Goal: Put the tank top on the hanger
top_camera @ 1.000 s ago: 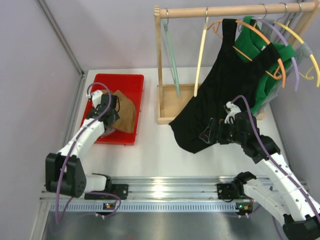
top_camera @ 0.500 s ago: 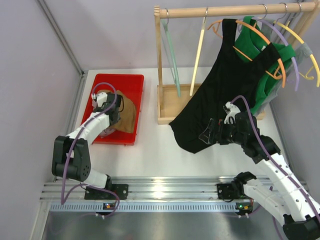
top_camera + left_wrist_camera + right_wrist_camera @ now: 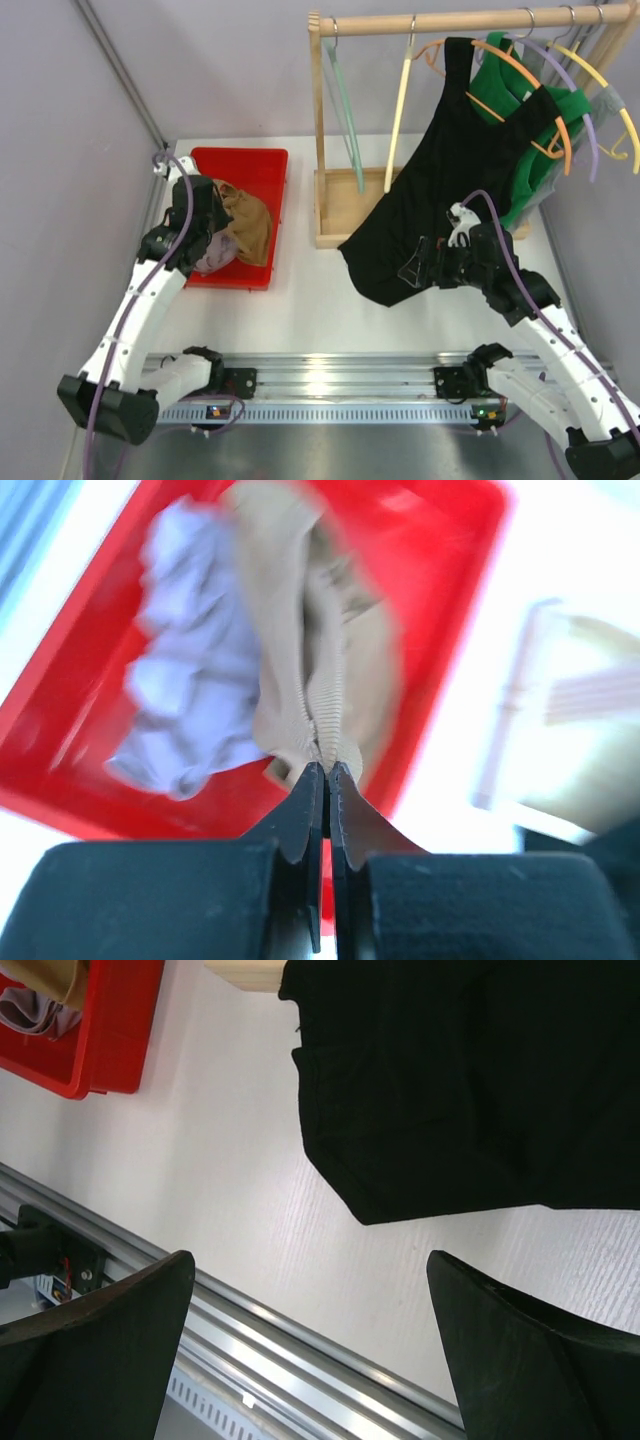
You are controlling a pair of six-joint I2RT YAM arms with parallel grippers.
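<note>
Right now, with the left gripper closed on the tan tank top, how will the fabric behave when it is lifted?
Probably floppy: the tank top bunches into folds at the left gripper, so it should hang limp. Likely light, being thin fabric. It might drag the pale cloth lying against it.

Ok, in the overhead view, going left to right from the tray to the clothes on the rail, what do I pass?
red tray → pale green hanger → cream-white hanger → black garment → green garment
</note>
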